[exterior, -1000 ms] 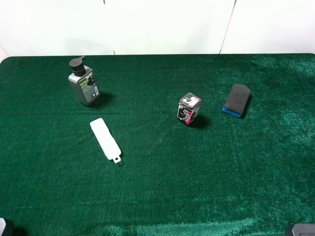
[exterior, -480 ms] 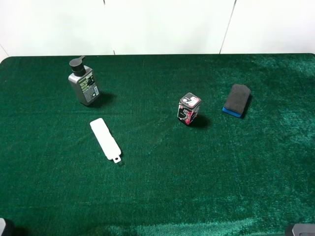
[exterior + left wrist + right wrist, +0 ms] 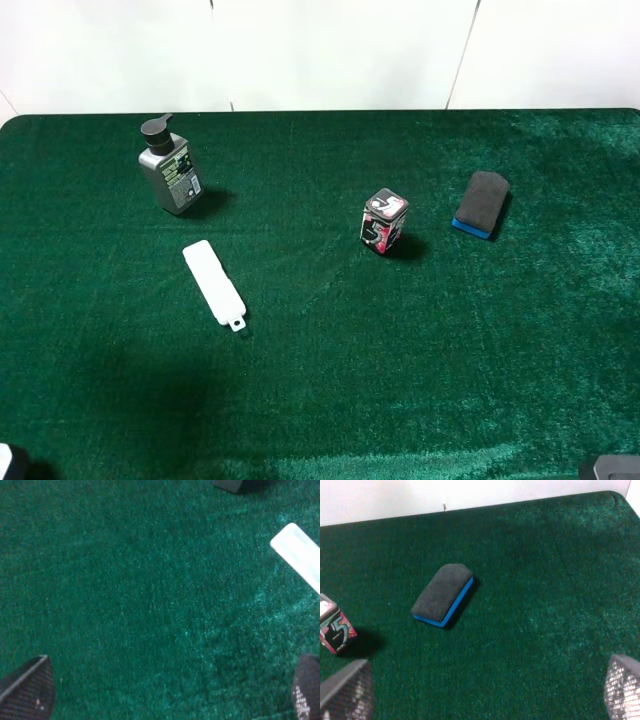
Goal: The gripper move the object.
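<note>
1. Grey pump bottle (image 3: 170,175): upright, far-left part of my green bench (image 3: 400,350), nothing touching it.
2. White bar (image 3: 214,283): flat, near the bottle.
3. Left gripper (image 3: 170,690): I read jaws wide apart, empty.
4. Right gripper (image 3: 485,692): jaws wide apart, empty.

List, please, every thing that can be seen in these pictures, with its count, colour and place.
bottle: one, grey with black pump cap, upright, far left of the table.
white bar: one, white, lying flat, nearer the camera than the bottle.
tin: one, black, red and white, upright near the middle.
pad: one, black on a blue base, lying flat, right of the tin.
table cloth: one, dark green, under everything.
wall: white, behind the table.
left end effector: one, dark, open, over bare cloth.
right end effector: one, dark grey, open, holding nothing.
</note>
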You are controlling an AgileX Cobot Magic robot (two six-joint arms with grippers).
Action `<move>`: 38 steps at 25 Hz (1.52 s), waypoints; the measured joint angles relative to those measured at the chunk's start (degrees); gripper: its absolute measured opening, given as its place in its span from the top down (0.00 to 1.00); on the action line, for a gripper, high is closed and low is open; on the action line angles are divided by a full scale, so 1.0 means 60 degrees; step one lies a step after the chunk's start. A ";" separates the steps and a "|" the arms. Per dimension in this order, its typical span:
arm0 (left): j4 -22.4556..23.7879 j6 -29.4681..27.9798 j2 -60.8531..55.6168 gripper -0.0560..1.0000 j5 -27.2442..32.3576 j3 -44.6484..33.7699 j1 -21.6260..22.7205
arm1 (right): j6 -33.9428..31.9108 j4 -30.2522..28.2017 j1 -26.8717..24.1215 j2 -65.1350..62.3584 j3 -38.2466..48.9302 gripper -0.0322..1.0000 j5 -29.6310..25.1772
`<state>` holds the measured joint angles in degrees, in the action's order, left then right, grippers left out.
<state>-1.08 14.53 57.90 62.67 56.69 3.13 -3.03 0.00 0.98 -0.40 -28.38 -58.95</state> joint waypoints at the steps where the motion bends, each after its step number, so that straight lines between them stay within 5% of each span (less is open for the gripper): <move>1: -0.0043 0.0066 0.0310 0.04 -0.0037 0.0129 0.0000 | 0.0000 0.0000 0.0000 0.0000 0.0000 0.30 0.0000; 8: -0.0110 0.0436 0.2548 0.03 -0.0349 0.1236 -0.0156 | 0.0000 0.0000 0.0000 0.0000 0.0000 0.30 0.0000; 29: 0.0293 0.0402 0.8395 0.03 -0.0303 0.5397 -0.2385 | 0.0000 0.0000 0.0000 0.0000 0.0000 0.30 0.0000; 38: 0.0328 0.0337 0.9774 0.03 -0.0062 0.6043 -0.2983 | 0.0000 0.0000 0.0000 0.0000 0.0000 0.30 0.0000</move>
<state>0.88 16.55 116.54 62.30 92.94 -14.76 -3.03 0.00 0.98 -0.40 -28.38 -58.95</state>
